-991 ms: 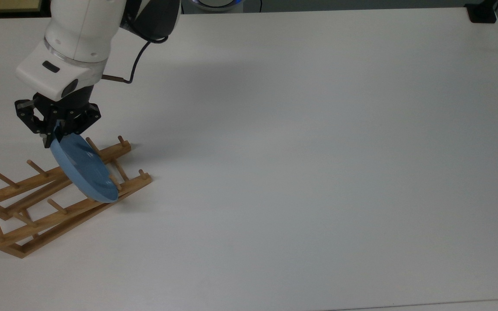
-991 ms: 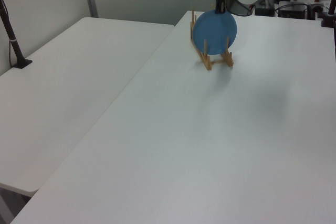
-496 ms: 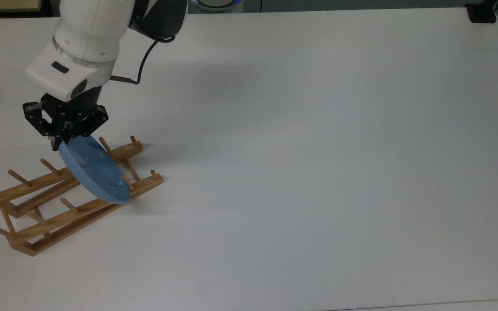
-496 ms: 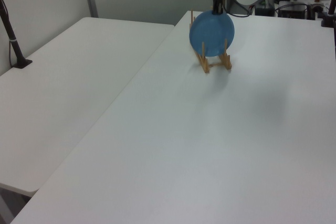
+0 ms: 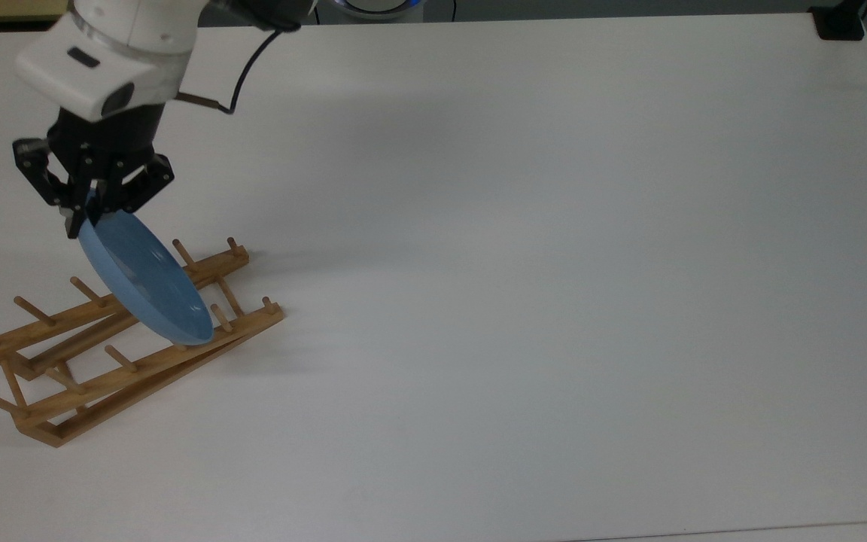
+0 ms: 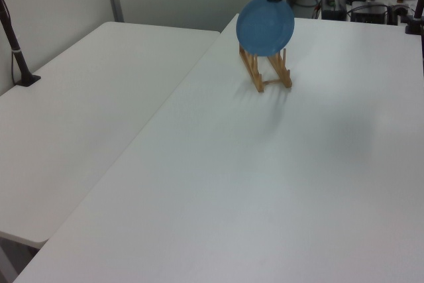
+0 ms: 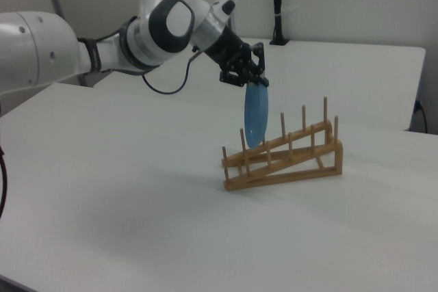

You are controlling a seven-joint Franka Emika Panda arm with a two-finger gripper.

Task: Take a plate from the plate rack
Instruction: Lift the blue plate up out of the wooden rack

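plate [image 5: 144, 282]: light blue, round, hanging on edge from the gripper, face roughly upright. In the right view it's lifted above the rack rails, lower edge just over the pegs near the rack's low end; can't tell if it's touching a peg.
rack [image 5: 114, 354]: light wooden, two long rails with upright pegs, sits on the bench at the top view's lower left, one end raised higher than the other in the right view. No other dishes in it.
gripper [image 5: 86, 213]: black, two fingers pinched on the plate's top rim, directly above the rack.
arm [image 7: 102, 39]: white, reaches in from the right view's left, wrist angled down toward the rack; black cable [image 5: 241, 83] loops off the wrist.
bench [image 5: 554, 263]: white, flat, rack near one end of it.
second table [image 6: 73, 111]: white, beside the bench on the left view's left, well apart from the rack, with a dark post [image 6: 14, 44] standing at its far edge.
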